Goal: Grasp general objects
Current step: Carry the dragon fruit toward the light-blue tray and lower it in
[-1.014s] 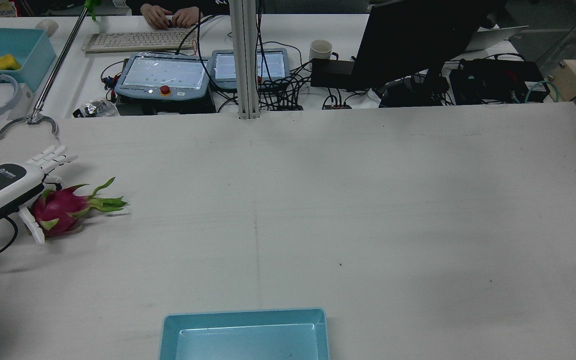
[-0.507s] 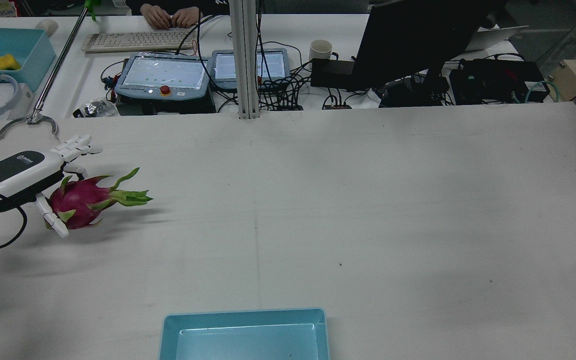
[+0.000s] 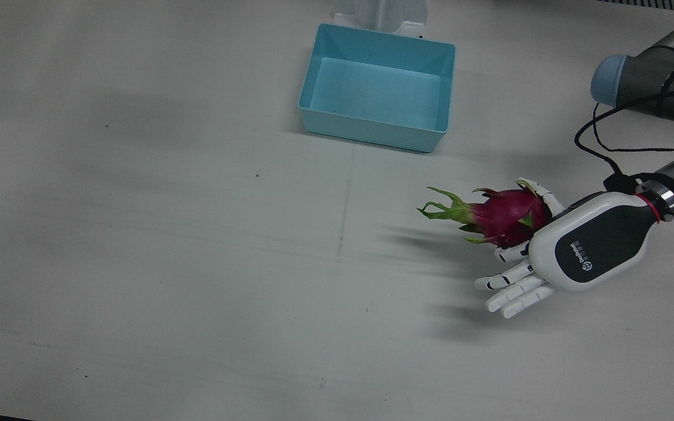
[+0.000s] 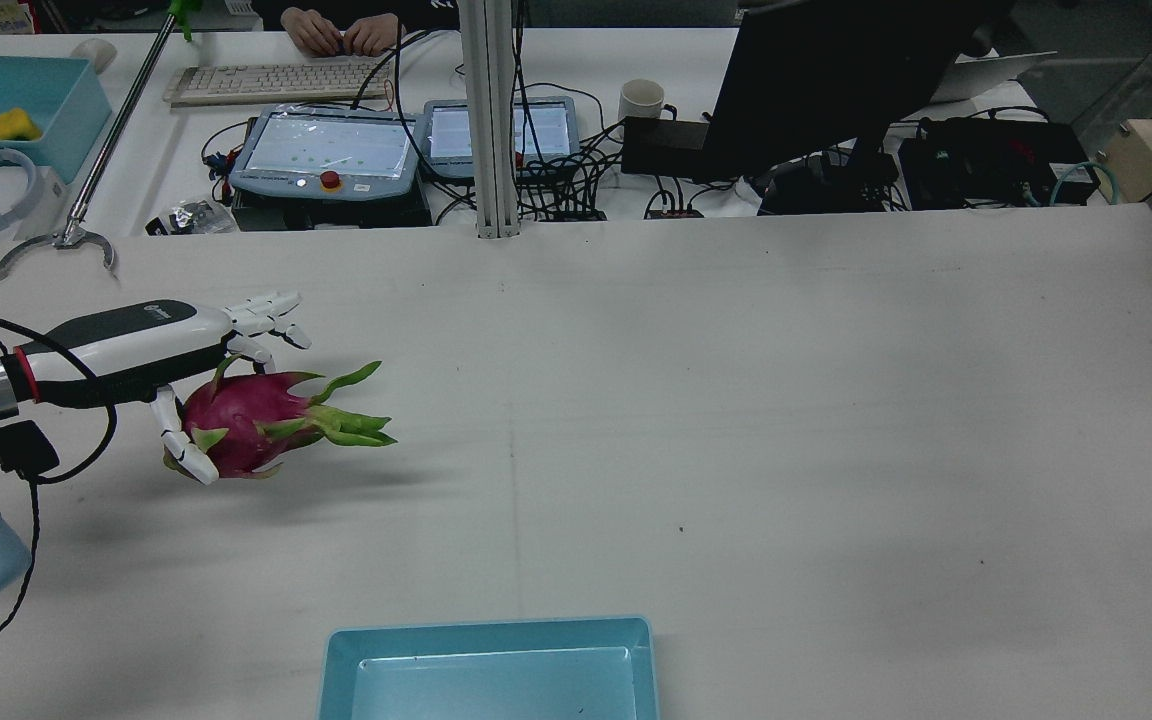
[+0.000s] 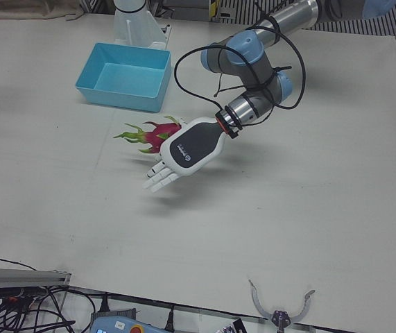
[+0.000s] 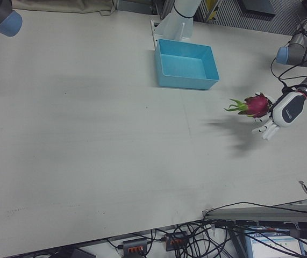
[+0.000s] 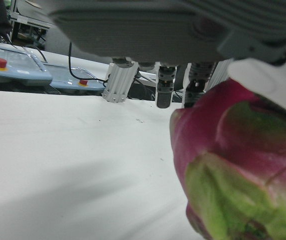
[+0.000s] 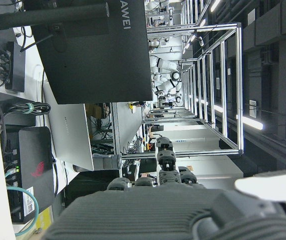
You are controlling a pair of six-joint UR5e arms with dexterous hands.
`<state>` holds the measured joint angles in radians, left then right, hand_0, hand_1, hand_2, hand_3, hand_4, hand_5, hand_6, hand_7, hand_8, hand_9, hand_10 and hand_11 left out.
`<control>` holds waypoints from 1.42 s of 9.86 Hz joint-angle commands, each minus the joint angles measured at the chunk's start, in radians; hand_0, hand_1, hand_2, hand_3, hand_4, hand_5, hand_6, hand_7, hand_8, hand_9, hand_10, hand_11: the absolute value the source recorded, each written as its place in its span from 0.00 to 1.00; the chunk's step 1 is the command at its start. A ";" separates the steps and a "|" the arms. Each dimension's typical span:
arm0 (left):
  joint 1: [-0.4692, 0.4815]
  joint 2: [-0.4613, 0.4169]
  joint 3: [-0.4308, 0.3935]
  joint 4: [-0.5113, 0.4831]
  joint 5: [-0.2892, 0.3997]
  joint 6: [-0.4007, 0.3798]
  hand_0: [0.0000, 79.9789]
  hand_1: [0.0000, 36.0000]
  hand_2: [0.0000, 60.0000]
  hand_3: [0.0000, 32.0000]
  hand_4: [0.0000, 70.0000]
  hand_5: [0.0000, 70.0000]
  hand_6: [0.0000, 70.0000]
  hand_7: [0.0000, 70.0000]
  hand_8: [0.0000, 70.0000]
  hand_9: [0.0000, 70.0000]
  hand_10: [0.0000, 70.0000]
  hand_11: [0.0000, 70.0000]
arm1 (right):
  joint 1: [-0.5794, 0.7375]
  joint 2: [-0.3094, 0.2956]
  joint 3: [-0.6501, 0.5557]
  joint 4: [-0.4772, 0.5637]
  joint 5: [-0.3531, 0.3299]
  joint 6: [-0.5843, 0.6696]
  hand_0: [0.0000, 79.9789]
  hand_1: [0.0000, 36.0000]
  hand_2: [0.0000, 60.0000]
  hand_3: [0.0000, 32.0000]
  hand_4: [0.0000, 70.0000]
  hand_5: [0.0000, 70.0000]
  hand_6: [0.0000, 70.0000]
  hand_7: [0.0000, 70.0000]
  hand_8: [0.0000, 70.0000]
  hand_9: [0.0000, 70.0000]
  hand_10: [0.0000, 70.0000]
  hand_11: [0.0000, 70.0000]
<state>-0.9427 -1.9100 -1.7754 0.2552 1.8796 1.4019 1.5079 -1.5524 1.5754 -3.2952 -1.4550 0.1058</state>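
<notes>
Rear view shows the left hand [image 4: 151, 345] carrying a dragon fruit [image 4: 256, 420] clear of the table [image 4: 736, 420], you can tell from the shadow sitting on the surface underneath it. Grip looks kinda partial to me: the thumb and maybe one finger are wrapped round the fat pink end, while the other fingers [image 3: 509, 292] stick out straight and touch nothing. The fruit hangs under the palm, long axis roughly level, green leafy tips pointing away from the wrist toward the middle of the table. The blue bin [image 3: 378, 88] is near, back toward the robot's side and further toward the centre, apart from the fruit and looks empty. If that's where it's headed, the hand needs to swing sideways and back with the leafy end leading. Right hand only shows up in its own camera, pointed at the room, so I can't tell what its fingers are doing. Table's a plain pale sheet with lots of free room; desk clutter sits beyond the far edge.
</notes>
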 commanded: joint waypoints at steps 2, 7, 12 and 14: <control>0.005 -0.020 -0.240 0.229 0.165 -0.057 0.60 0.84 1.00 0.00 0.92 0.73 0.11 0.44 0.01 0.07 0.00 0.00 | 0.000 0.000 -0.003 0.000 -0.001 0.002 0.00 0.00 0.00 0.00 0.00 0.00 0.00 0.00 0.00 0.00 0.00 0.00; 0.187 -0.014 -0.278 0.259 0.184 -0.153 0.63 0.94 1.00 0.00 0.97 0.74 0.11 0.47 0.01 0.07 0.00 0.00 | -0.002 0.000 -0.005 0.000 -0.001 0.003 0.00 0.00 0.00 0.00 0.00 0.00 0.00 0.00 0.00 0.00 0.00 0.00; 0.366 -0.023 -0.292 0.239 0.093 -0.205 0.66 0.96 1.00 0.00 1.00 0.79 0.16 0.53 0.02 0.08 0.00 0.00 | 0.000 0.000 -0.005 0.000 -0.001 0.003 0.00 0.00 0.00 0.00 0.00 0.00 0.00 0.00 0.00 0.00 0.00 0.00; 0.380 -0.023 -0.279 0.204 0.069 -0.231 0.67 0.91 1.00 0.00 1.00 0.78 0.16 0.52 0.02 0.08 0.00 0.00 | 0.000 0.000 -0.005 0.000 -0.001 0.003 0.00 0.00 0.00 0.00 0.00 0.00 0.00 0.00 0.00 0.00 0.00 0.00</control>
<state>-0.6016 -1.9322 -2.0641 0.4951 1.9827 1.1965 1.5076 -1.5524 1.5710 -3.2950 -1.4553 0.1089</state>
